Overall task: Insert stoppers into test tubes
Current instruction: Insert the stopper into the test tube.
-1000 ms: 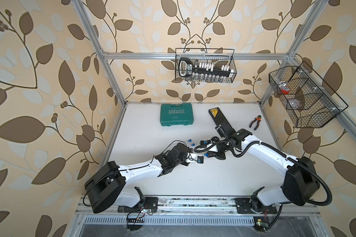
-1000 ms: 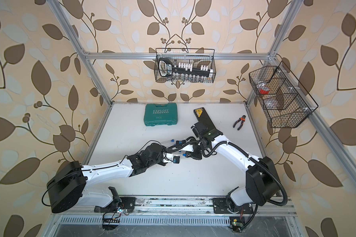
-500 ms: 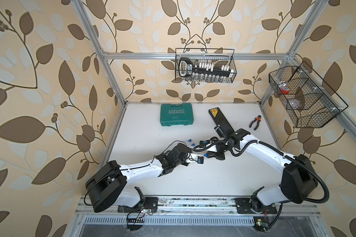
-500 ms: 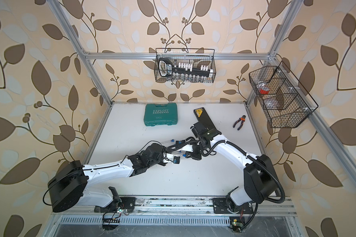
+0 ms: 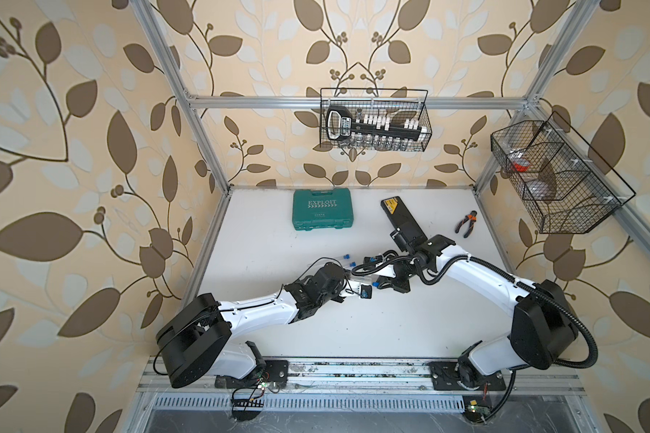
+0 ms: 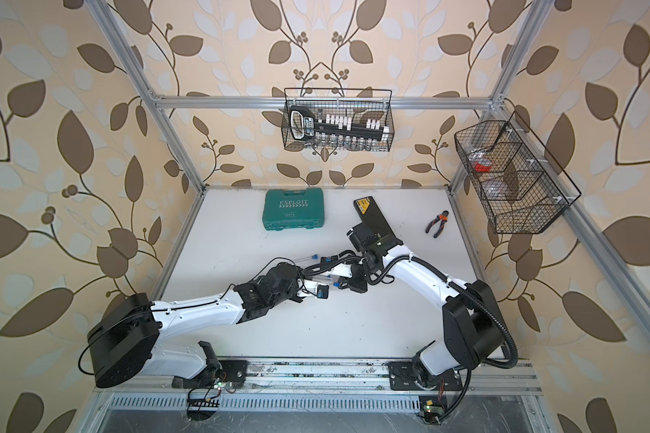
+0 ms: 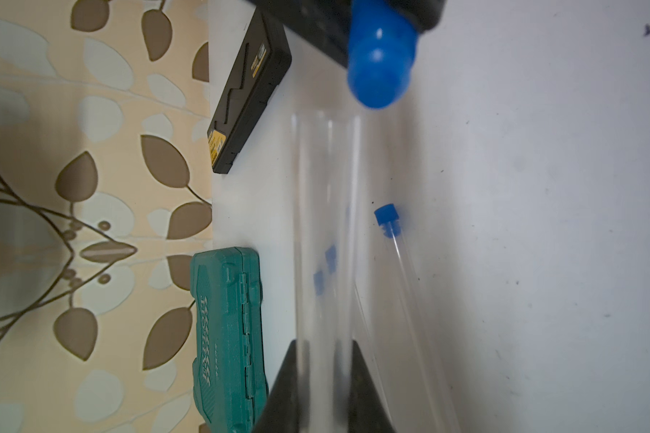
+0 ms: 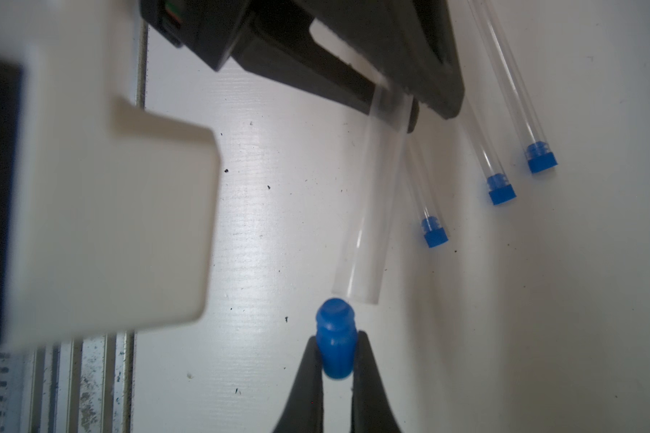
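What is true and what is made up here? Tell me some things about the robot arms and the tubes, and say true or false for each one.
1. The right gripper pinches a blue stopper. True.
2. That stopper is already pushed into the clear tube. False: it sits just short of the tube's open end, and the left gripper holds the tube.
3. Three other tubes lie on the table with blue stoppers in them. True.
4. The green case is open. False: its lid is shut.
5. The pliers are in a wire basket. False: they lie on the table.
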Available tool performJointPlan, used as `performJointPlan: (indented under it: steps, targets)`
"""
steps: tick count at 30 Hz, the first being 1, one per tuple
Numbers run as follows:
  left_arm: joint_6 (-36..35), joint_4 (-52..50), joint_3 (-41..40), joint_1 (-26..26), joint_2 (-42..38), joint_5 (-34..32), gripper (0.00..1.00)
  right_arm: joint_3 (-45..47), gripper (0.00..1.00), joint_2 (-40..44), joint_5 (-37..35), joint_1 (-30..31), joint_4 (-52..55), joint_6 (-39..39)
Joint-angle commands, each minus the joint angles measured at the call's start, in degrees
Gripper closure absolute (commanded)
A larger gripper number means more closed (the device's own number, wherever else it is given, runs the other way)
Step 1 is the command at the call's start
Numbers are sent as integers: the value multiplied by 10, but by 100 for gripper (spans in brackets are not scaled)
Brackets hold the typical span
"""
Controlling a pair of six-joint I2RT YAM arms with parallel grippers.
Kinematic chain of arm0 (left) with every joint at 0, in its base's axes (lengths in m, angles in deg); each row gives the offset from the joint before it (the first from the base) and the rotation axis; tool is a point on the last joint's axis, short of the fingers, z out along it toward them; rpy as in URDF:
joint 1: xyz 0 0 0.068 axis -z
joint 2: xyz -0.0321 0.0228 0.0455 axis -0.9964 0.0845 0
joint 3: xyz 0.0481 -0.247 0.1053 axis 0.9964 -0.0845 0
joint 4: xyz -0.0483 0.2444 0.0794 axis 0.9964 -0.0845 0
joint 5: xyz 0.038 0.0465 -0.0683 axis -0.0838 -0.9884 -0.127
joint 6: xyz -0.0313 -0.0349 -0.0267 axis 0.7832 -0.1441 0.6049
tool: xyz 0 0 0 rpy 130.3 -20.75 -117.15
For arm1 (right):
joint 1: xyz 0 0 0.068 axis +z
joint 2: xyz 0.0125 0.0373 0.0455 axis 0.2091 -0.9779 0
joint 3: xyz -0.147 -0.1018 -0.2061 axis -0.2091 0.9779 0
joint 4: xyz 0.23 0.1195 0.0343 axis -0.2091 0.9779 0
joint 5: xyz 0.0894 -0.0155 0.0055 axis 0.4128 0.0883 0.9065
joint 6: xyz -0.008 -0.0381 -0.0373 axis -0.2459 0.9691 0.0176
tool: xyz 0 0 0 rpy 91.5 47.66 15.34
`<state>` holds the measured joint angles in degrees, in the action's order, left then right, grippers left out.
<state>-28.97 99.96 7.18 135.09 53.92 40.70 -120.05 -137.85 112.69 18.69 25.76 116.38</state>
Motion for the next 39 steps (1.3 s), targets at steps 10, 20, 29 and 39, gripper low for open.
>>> performJointPlan:
  steps: [10,20,29,39]
  targets:
    - [-22,21,-3,13,21,-32,100,-19,92,-3,14,2,6,7]
    - [-22,26,-5,17,16,-24,100,-15,92,-5,11,2,3,6]
    - [-21,32,-10,20,8,-9,100,-16,92,-8,7,2,1,4]
    - [-7,40,-16,22,-4,0,100,-14,92,-8,7,2,0,2]
